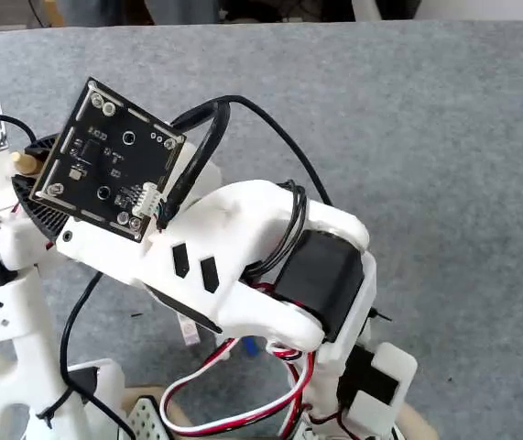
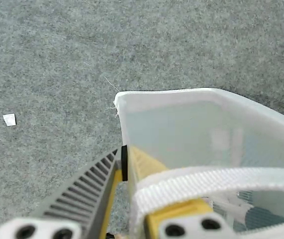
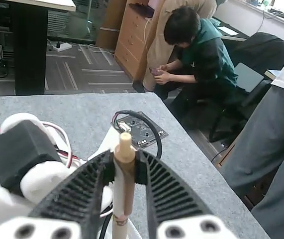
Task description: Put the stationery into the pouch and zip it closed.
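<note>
Right gripper [image 3: 125,160] is pinching a pencil-like stick [image 3: 124,174]; left gripper [image 2: 124,155] is clamping the rim of the translucent pouch [image 2: 181,124].
The stick is standing upright between the ribbed fingers, lifted off the grey table [image 2: 57,59]. The pouch is hanging from the left jaws over that table, its mouth looking open and a white strap [image 2: 206,181] crossing it. Likely step is insertion. Best done by tipping the stick end-down, lining it up with the opening clear of the strap, and sinking it most of the way in before releasing. The left arm should be holding the rim steady meanwhile.
</note>
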Controlling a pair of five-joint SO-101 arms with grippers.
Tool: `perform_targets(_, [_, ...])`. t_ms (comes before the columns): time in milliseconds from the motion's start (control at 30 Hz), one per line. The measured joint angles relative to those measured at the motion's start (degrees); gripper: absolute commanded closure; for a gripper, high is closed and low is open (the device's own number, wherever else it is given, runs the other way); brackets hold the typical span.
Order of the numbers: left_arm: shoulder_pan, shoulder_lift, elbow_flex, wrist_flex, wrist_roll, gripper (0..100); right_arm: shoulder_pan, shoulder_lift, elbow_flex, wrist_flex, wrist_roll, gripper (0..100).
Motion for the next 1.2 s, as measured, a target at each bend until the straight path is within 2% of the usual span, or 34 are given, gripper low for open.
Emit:
perform_targets(100, [0.0,0.0,0.0,0.0,0.0,97,0.0,0.0,0.0,0.0,0.0,98.1])
perform_targets(267, [0.0,0.0,0.0,0.0,0.0,97,0.0,0.0,0.0,0.0,0.0,84.7])
perform_targets(333, [0.0,0.0,0.0,0.0,0.0,97,0.0,0.0,0.0,0.79,0.0,83.2])
perform_targets(667, [0.0,0.0,0.0,0.0,0.0,97,0.0,0.0,0.0,0.88,0.0,84.9])
perform_targets(800, [0.0,0.0,0.0,0.0,0.0,97,0.0,0.0,0.0,0.88,0.0,99.2])
perform_targets(867, [0.0,0.0,0.0,0.0,0.0,97,0.18,0.0,0.0,0.88,0.09,96.8])
perform_targets(1200, [0.0,0.0,0.0,0.0,0.0,97,0.62,0.53,0.0,0.26,3.34,98.5])
